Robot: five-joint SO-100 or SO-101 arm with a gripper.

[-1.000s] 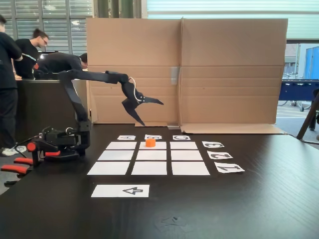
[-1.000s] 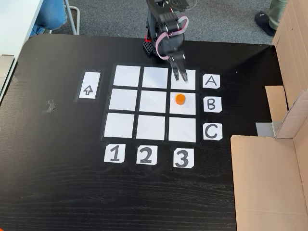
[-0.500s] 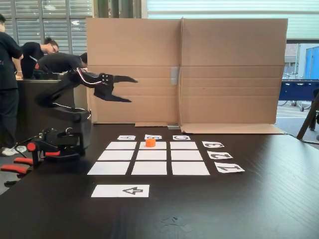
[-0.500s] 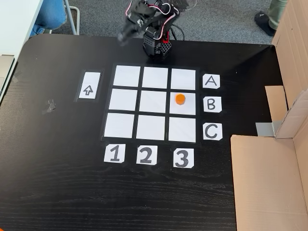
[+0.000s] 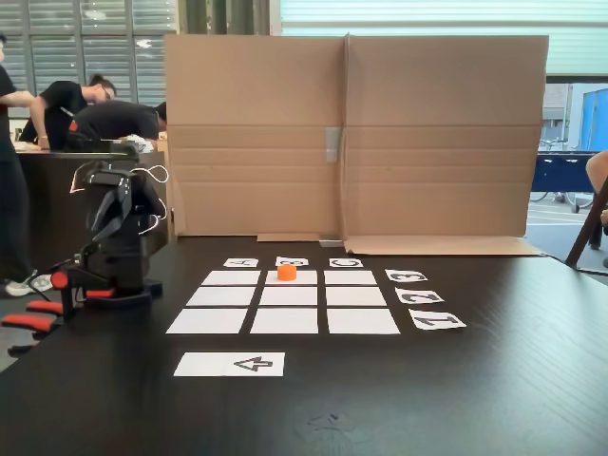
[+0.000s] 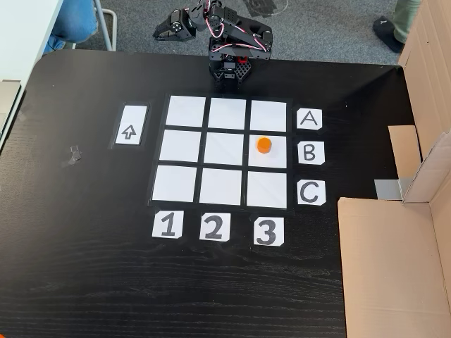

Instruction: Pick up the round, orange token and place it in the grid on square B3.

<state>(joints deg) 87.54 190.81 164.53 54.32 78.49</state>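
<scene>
**Token sits on the grid, arm folded at the counter edge**

Token [image 6: 263,145], small and bright orange, stands on square B3 [image 6: 268,160] of the grid [image 6: 224,151]: in a fixed view from above it is in the middle row beside the card B [image 6: 311,152] and in the column above the card 3 [image 6: 266,231]. It sits a little toward the upper part of that white rectangle, with nothing touching it. In the low fixed view the token [image 5: 286,272] shows in the far row, middle column, just before the letter cards.

The arm [image 6: 229,42] is folded up over its base at the far edge of the black counter [image 6: 84,246], well apart from the token. Its fingers [image 6: 166,32] point out past the counter edge, away from the grid; they look dark and small, and I cannot tell if they are spread or pressed together. A white sheet with a black arrow [image 6: 130,132] lies beside the grid. Brown cardboard [image 5: 351,133] stands behind the counter.
</scene>
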